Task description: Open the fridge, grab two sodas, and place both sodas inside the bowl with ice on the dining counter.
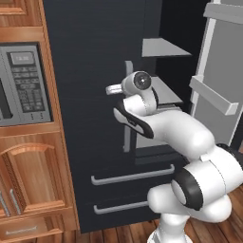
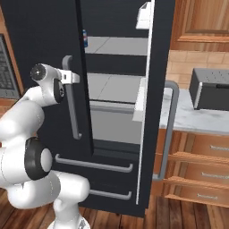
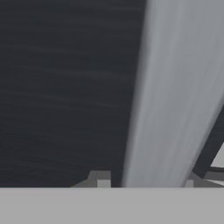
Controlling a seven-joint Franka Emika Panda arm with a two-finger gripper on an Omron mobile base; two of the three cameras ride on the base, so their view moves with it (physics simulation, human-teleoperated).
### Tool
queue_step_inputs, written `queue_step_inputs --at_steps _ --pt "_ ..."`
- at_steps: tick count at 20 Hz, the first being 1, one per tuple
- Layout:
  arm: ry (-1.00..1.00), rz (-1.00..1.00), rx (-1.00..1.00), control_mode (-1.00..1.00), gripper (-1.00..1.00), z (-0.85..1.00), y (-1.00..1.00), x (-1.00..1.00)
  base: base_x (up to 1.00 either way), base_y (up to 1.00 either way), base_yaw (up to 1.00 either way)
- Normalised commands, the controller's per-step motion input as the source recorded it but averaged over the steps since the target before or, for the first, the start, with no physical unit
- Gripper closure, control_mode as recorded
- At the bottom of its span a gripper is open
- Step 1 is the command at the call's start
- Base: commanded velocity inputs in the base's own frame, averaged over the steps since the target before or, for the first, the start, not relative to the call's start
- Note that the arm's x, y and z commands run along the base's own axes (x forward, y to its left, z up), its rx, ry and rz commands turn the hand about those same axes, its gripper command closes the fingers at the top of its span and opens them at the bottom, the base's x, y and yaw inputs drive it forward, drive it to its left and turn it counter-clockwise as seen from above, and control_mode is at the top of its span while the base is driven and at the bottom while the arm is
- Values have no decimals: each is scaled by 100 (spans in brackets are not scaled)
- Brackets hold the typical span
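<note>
Hand view is showing the gripper (image 3: 146,181) clamping the grey vertical handle (image 3: 175,96) of the fridge's left door, with one fingertip sitting on each side of the bar. Left base view is showing the fridge (image 1: 90,71) standing beside the wooden cabinet (image 1: 33,180) and microwave (image 1: 23,85). Its right door (image 2: 156,89) is standing open, exposing grey shelves (image 2: 112,85). In the right base view, a small blue item is peeking out on the upper shelf.
</note>
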Motion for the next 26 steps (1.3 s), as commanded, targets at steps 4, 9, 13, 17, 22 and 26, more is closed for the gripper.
queue_step_inputs --at_steps 4,9,13,17,22,26 --pt "0 9 -5 -100 100 -26 100 -29 0 0 0" --pt "0 8 -6 -100 100 -25 100 -32 0 0 0" --pt "0 4 -4 -100 100 -23 100 -39 0 0 0" --pt "-2 0 -3 -100 100 -18 100 -51 0 0 0" --pt "-2 0 -1 -100 100 -14 100 -52 0 0 0" --pt "-2 0 -1 -100 100 -26 100 -60 0 0 0"
